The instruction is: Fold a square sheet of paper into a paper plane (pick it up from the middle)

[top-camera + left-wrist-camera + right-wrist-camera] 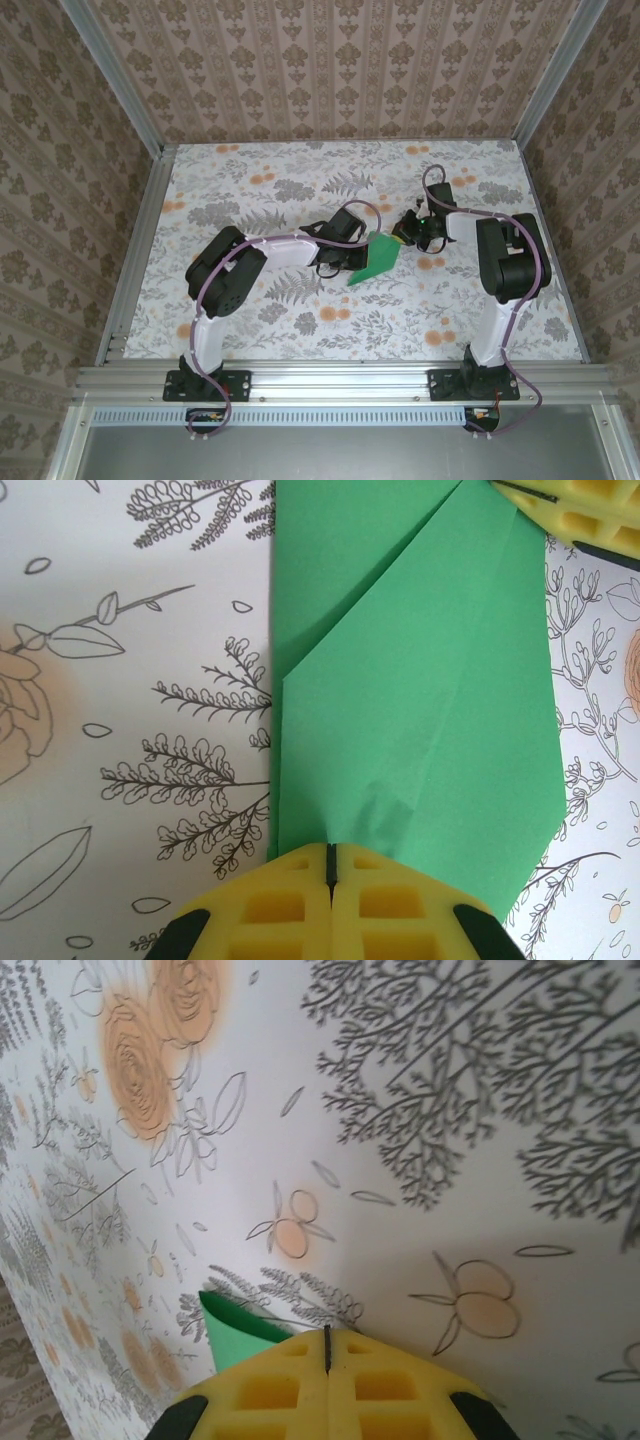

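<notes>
Top external view first: you will find the green paper sheet (375,258) near the middle of the floral table (250,310), a little toward 3 o'clock, partly folded and spanning the gap between the two arms. The left gripper (345,262) meets the sheet at its 8 o'clock edge, and the right gripper (405,235) meets it at its 1 o'clock corner. From the left wrist camera, note that the left gripper (330,852) has its yellow pads (290,900) pressed fully together at 6 o'clock, pinching the near edge of the sheet (420,730), which puckers just above the seam. Diagonal creases run across the green surface toward 12 o'clock, and a yellow pad of the right gripper (590,510) sits on the sheet's corner at 1 o'clock. From the right wrist camera, the right gripper (327,1332) is likewise closed tight, pad against pad, with a green corner of the sheet (235,1332) protruding from beneath it at 9 o'clock, over the printed table (450,1160).
</notes>
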Motion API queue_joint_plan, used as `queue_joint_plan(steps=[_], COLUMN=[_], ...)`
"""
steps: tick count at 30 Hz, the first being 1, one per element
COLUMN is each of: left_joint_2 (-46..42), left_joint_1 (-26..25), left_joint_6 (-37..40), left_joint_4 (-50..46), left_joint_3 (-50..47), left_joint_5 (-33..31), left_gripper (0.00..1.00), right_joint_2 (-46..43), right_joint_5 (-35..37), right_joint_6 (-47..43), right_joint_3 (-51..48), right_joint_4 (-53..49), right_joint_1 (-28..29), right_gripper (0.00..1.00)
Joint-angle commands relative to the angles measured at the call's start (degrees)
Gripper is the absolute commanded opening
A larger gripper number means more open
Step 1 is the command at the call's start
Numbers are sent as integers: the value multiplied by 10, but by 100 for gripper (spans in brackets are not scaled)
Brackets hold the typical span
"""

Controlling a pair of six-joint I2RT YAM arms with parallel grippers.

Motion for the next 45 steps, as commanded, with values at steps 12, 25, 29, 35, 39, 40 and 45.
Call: queue_joint_plan(steps=[12, 25, 29, 35, 39, 40, 45], left_joint_2=[15, 16, 15, 14, 10, 9, -3], left_joint_1=[2, 2, 2, 2, 1, 1, 2], left_joint_6=[15, 14, 13, 13, 13, 14, 15], left_joint_4=[-40, -40, -40, -42, -44, -44, -48], left_joint_3=[0, 2, 3, 5, 6, 7, 11], left_joint_5=[-1, -4, -4, -4, -4, -4, -1], left_gripper=[0, 0, 0, 0, 0, 0, 0], right_joint_2=[-68, -144, -120, -81, -57, -53, -38], right_joint_5=[21, 5, 0, -21, -32, -33, -17], right_joint_6=[-3, -4, 0, 12, 10, 10, 3], right_joint_3=[15, -52, -62, -69, -64, -63, -62], right_joint_4=[-23, -43, -41, -14, -9, -9, -23], right_joint_1=[-2, 48, 71, 87, 92, 92, 92], right_gripper=[5, 10, 9, 7, 6, 6, 6])
